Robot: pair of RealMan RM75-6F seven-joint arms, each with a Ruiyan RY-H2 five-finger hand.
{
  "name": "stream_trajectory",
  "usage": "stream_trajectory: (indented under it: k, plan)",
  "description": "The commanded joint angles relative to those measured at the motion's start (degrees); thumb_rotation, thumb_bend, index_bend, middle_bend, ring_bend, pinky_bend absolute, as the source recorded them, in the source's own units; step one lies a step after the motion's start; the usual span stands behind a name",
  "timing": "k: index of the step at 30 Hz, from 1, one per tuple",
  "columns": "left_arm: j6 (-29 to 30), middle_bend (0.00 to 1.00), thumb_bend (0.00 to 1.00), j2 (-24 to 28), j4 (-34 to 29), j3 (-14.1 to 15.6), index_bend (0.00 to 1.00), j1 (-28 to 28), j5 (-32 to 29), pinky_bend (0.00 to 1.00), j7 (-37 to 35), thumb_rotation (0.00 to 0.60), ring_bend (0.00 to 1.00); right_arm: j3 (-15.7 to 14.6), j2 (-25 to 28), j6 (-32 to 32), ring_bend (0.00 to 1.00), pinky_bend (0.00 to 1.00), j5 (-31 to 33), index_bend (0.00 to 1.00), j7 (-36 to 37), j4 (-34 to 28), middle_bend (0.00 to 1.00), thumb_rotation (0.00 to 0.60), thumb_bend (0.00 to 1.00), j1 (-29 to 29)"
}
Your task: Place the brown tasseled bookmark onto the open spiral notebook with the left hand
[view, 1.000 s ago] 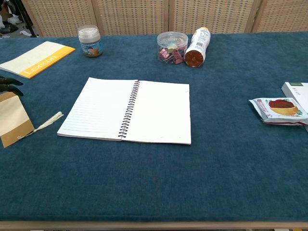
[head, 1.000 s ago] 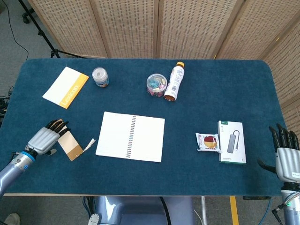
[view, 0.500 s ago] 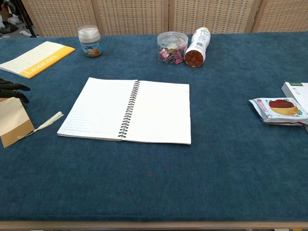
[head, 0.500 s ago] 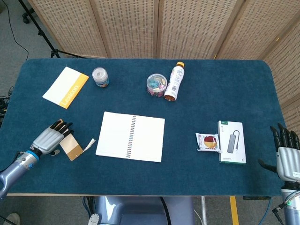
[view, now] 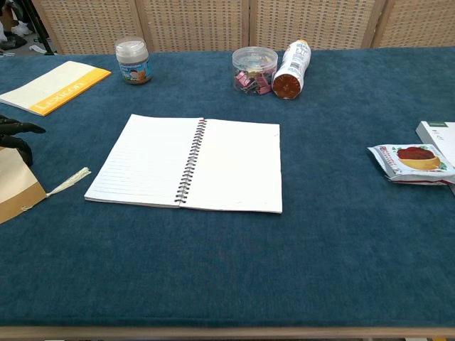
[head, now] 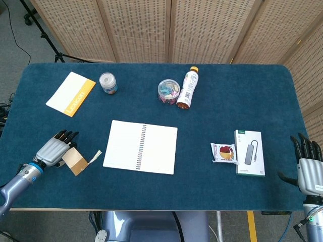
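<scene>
The brown tasseled bookmark (head: 75, 162) lies flat on the blue cloth near the front left edge, its pale tassel (head: 95, 155) pointing toward the notebook. My left hand (head: 52, 149) lies over the bookmark's left end with its fingers partly curled, and dark fingertips (view: 15, 131) touch the card (view: 18, 186). I cannot make out a pinch. The open spiral notebook (head: 141, 146) sits just right of the tassel (view: 69, 181), its pages (view: 186, 163) blank. My right hand (head: 309, 165) hangs open off the table's front right corner.
A yellow-edged booklet (head: 70, 93) and a small jar (head: 108, 83) stand at the back left. A clear tub of clips (head: 168, 91) and a lying bottle (head: 186, 88) are behind the notebook. A snack packet (head: 223, 153) and a white box (head: 250, 152) lie at right.
My left hand has slid a little to the right, and the bookmark has shifted and turned slightly with it. The right hand has stayed put.
</scene>
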Motion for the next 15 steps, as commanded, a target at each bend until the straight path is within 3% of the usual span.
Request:
stream_trajectory:
  k: [1,9,15]
  plan:
    - [1.01,0.00,0.38,0.56,-0.73,0.03,0.53,0.08,0.11,0.00,0.35,0.600,0.00,-0.02,0.08,-0.02,0.00,0.00,0.00,0.00,0.09,-0.07,0.00,0.600,0.00,-0.02]
    - [11.11,0.00,0.37,6.96,-10.37,-1.32,0.53,0.10,4.02,0.00,4.53,0.600,0.00,0.32,0.57,0.11,0.00,0.00,0.45,0.00,0.81,-0.31,0.00,0.600,0.00,-0.16]
    - [18.48,0.00,0.37,11.39,-19.22,-0.79,0.53,0.04,11.01,0.00,10.45,0.600,0.00,0.32,0.74,0.07,0.00,0.00,0.45,0.00,0.99,-0.39,0.00,0.600,0.00,-0.17]
